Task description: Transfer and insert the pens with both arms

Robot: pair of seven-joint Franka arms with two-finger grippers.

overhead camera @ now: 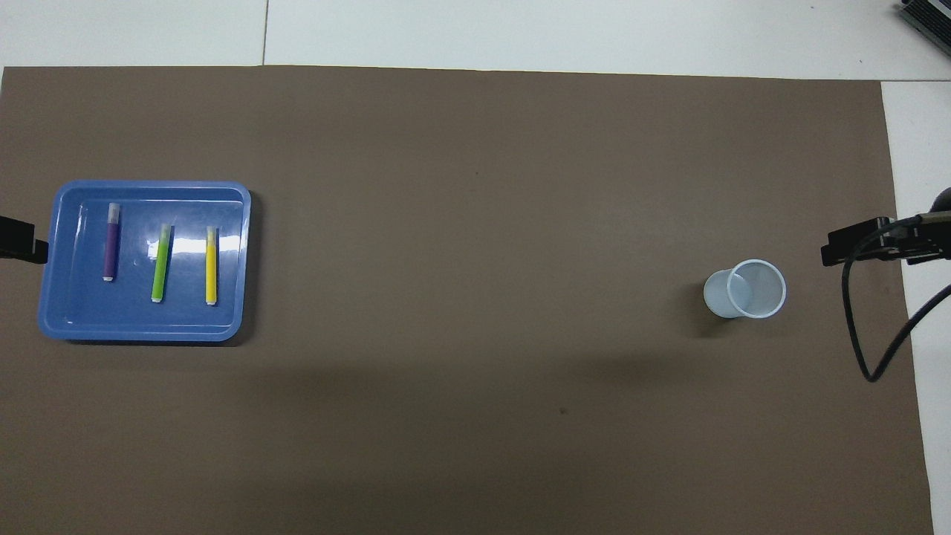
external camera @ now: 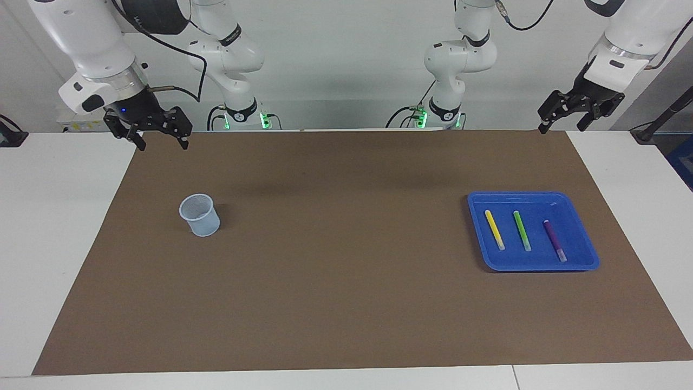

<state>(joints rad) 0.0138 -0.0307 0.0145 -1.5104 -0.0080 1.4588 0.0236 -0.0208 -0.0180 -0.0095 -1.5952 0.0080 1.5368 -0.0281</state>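
The pens [external camera: 523,230] lie side by side in the blue tray [external camera: 579,265], long axes pointing away from the robots, so I choose the nearer left claw [external camera: 568,116], spread and empty.

Counter [external camera: 65,227] is white, covered almost edge to edge by my plain brown mat [external camera: 346,303]. Toward the left arm's end I see a bright blue tray [external camera: 587,254] with a glossy sheen. In it: yellow pen [external camera: 494,228], bright green pen [external camera: 522,230], purple pen [external camera: 554,240], each with a pale whitish end. Toward the right arm's end, a pale blue-white cup [external camera: 200,215], translucent look. Both arms white with grey-black joint patches and silver wrists; left gripper [external camera: 563,120] and right gripper [external camera: 161,138] black, fingers black too.
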